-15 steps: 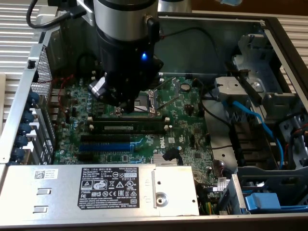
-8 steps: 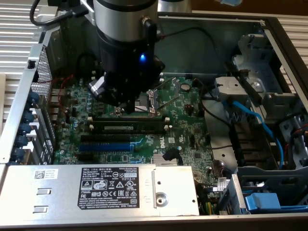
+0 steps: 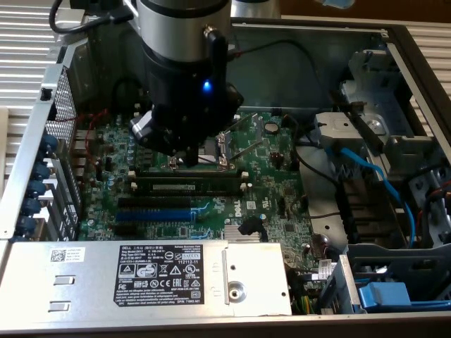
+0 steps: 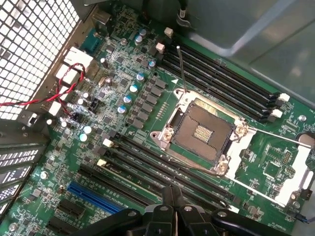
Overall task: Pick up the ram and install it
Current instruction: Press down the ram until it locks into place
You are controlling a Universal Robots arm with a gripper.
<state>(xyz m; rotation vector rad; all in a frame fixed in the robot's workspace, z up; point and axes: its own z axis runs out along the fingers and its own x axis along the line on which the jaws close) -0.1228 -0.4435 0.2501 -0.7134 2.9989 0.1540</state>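
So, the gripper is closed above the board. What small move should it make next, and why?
Probably a short push straight down on the ram. The ram already stands in a black slot, and the gripper is shut, holds nothing and hangs close above it. I cannot tell whether the stick is fully seated, so a gentle press seems the safest step.

Corrugated metal surface (image 3: 21,42), computer case (image 3: 317,32)

Exterior looks down from high; wrist close over motherboard (image 4: 147,123)
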